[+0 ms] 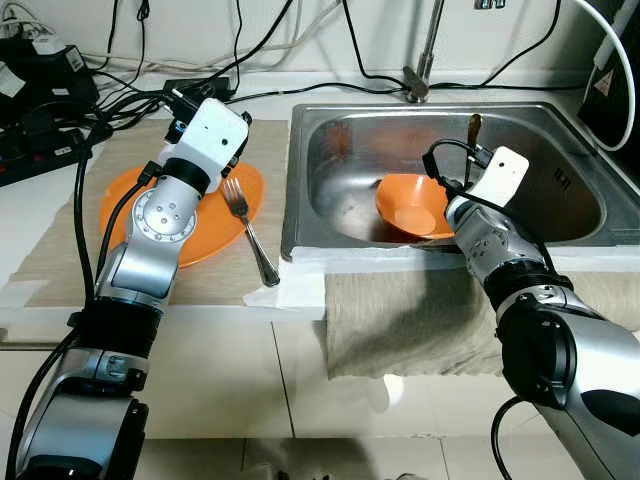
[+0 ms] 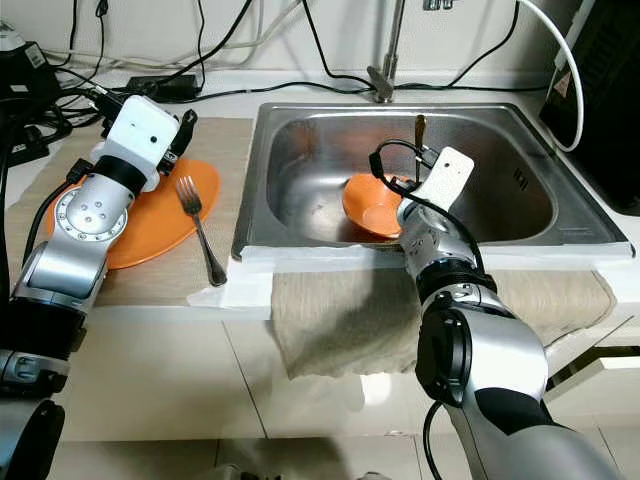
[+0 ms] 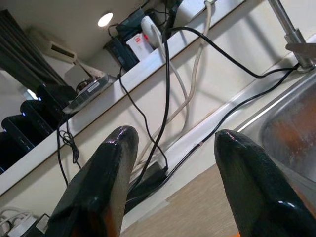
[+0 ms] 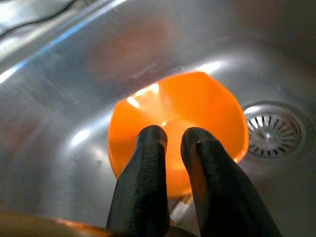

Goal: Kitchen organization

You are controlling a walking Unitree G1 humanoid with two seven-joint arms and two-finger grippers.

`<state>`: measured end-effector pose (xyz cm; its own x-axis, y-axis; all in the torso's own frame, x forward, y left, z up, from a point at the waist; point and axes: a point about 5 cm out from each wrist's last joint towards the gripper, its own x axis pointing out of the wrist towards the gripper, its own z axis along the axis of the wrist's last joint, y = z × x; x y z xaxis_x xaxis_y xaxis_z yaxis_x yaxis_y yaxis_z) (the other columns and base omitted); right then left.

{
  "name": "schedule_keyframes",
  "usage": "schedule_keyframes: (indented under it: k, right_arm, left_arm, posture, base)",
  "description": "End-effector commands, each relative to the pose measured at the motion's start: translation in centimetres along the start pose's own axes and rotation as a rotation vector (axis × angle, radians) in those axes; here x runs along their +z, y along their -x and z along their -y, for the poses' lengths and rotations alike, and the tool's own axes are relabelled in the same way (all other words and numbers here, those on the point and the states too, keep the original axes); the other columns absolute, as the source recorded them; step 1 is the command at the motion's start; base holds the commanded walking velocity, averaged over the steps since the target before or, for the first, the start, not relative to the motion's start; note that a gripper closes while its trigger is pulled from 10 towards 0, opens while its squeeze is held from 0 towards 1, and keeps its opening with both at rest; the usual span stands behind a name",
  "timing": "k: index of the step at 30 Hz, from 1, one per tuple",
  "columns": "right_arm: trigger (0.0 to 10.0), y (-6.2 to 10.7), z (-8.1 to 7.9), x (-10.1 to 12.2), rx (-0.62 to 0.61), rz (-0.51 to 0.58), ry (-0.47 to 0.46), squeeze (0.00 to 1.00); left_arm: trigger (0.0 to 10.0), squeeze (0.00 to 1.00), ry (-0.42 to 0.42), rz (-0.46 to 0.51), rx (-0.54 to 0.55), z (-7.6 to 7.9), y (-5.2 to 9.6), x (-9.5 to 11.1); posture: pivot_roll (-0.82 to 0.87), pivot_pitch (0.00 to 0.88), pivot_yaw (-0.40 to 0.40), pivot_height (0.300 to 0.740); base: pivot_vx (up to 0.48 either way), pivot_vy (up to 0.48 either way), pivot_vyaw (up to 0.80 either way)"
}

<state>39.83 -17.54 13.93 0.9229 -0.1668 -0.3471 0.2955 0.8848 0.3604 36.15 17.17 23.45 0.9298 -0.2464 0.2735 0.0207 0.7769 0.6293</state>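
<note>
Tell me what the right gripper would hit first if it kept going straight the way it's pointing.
Most likely the orange bowl in the sink: the right gripper points right at it, though the remaining gap is unclear.

Before me is a white counter [image 1: 30, 215] with a beige mat [image 1: 262, 160] on it, black cables [image 1: 330, 80] along the white wall [image 1: 300, 25], tiled floor [image 1: 260, 400] below.
</note>
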Motion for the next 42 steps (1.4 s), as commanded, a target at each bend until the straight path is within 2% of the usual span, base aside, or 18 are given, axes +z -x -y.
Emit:
schedule_keyframes:
  k: [1, 6, 7, 8, 12, 14, 18, 23, 27, 31, 32, 33, 34, 35, 37, 40, 41, 42]
  right_arm:
    - [0.0, 0.0, -0.1, -0.4, -0.011, -0.030, -0.017, 1.00]
    - [0.0, 0.1, -0.2, -1.2, -0.019, -0.059, 0.021, 1.00]
    - [3.1, 0.1, -0.1, -1.5, -0.020, -0.069, 0.024, 1.00]
    - [10.0, 0.1, 0.1, -1.9, -0.031, -0.079, 0.045, 1.00]
    - [10.0, 0.2, 0.5, -2.4, -0.047, -0.096, 0.047, 1.00]
    - [10.0, 0.2, 1.1, -3.1, -0.076, -0.130, 0.001, 1.00]
    - [10.0, 0.3, 1.1, -3.4, -0.069, -0.148, -0.048, 1.00]
    - [10.0, 0.2, 1.0, -3.3, -0.067, -0.139, -0.032, 1.00]
    - [10.0, 0.2, 0.4, -2.8, -0.039, -0.113, 0.031, 1.00]
    - [10.0, 0.2, -1.5, -1.2, 0.045, 0.000, 0.243, 1.00]
    - [10.0, 0.2, -2.1, -0.8, 0.069, 0.026, 0.278, 0.86]
    - [10.0, 0.3, -2.7, -0.2, 0.094, 0.065, 0.333, 0.86]
    - [10.0, 0.4, -3.6, 0.4, 0.126, 0.116, 0.386, 0.00]
    - [10.0, 0.4, -3.6, 0.4, 0.126, 0.116, 0.386, 0.00]
    - [10.0, 1.0, -5.8, 2.1, 0.208, 0.268, 0.523, 0.00]
    - [10.0, 1.4, -6.7, 2.7, 0.240, 0.341, 0.582, 0.00]
    - [10.0, 1.9, -7.7, 3.4, 0.286, 0.443, 0.659, 0.00]
    - [10.0, 2.3, -8.2, 3.6, 0.307, 0.496, 0.699, 0.00]
  left_arm:
    - [10.0, 0.00, -0.013, -0.004, -0.008, 0.0, 0.1, 0.1]
    - [10.0, 0.00, -0.017, -0.006, -0.009, -0.1, 0.1, 0.1]
    - [10.0, 0.00, -0.017, -0.005, -0.010, -0.1, 0.0, 0.1]
    - [10.0, 0.00, -0.017, -0.003, -0.012, -0.1, 0.0, 0.2]
    - [10.0, 0.00, -0.018, -0.003, -0.017, 0.0, 0.0, 0.2]
    - [10.0, 0.00, -0.018, -0.008, -0.022, 0.1, 0.1, 0.2]
    - [10.0, 0.00, -0.019, -0.007, -0.025, 0.1, 0.1, 0.2]
    - [10.0, 0.00, -0.021, -0.007, -0.027, 0.2, 0.0, 0.2]
    - [10.0, 0.00, -0.029, -0.004, -0.031, 0.2, 0.0, 0.2]
    - [10.0, 0.00, -0.029, -0.006, -0.032, 0.2, 0.1, 0.2]
    - [10.0, 0.00, -0.028, -0.007, -0.032, 0.3, 0.1, 0.2]
    - [10.0, 0.00, -0.026, -0.009, -0.034, 0.4, 0.1, 0.1]
    - [10.0, 0.00, -0.023, -0.011, -0.036, 0.5, 0.1, 0.1]
    - [10.0, 0.00, -0.023, -0.011, -0.036, 0.5, 0.1, 0.1]
    - [10.0, 0.00, -0.014, -0.017, -0.035, 0.6, 0.1, 0.0]
    - [10.0, 0.00, -0.001, -0.024, -0.030, 0.6, 0.1, -0.1]
    - [10.0, 0.00, 0.042, -0.047, -0.023, 0.7, 0.2, -0.4]
    - [10.0, 0.00, 0.075, -0.063, -0.019, 0.8, 0.3, -0.6]
  posture:
    - [0.01, 0.000, 0.021, 0.740]
    - [0.01, 0.000, 0.022, 0.740]
    - [0.01, 0.000, 0.022, 0.740]
    - [0.01, 0.000, 0.022, 0.740]
    - [0.01, 0.000, 0.022, 0.740]
    - [0.01, 0.000, 0.021, 0.740]
    - [0.01, 0.000, 0.021, 0.740]
    - [0.00, 0.000, 0.023, 0.740]
    - [0.00, 0.000, 0.022, 0.740]
    - [0.00, 0.000, 0.022, 0.740]
    - [0.00, 0.000, 0.022, 0.740]
    - [0.00, 0.000, 0.022, 0.740]
    - [0.00, 0.000, 0.022, 0.740]
    - [0.00, 0.000, 0.022, 0.740]
    - [0.00, 0.000, 0.021, 0.740]
    - [0.00, 0.000, 0.021, 0.740]
    - [0.00, 0.000, 0.019, 0.740]
    - [0.00, 0.000, 0.019, 0.740]
  base:
    - [0.000, 0.000, 0.00]
    - [0.000, 0.000, 0.00]
    - [0.000, 0.000, 0.00]
    - [0.000, 0.000, 0.00]
    - [0.000, 0.000, 0.00]
    - [0.000, 0.000, 0.00]
    - [0.000, 0.000, 0.00]
    - [0.000, 0.000, 0.00]
    - [0.000, 0.000, 0.00]
    - [0.000, 0.000, 0.00]
    - [0.000, 0.000, 0.00]
    - [0.000, 0.000, 0.00]
    - [0.000, 0.000, 0.00]
    - [0.000, 0.000, 0.00]
    - [0.000, 0.000, 0.00]
    - [0.000, 0.000, 0.00]
    - [0.000, 0.000, 0.00]
    - [0.000, 0.000, 0.00]
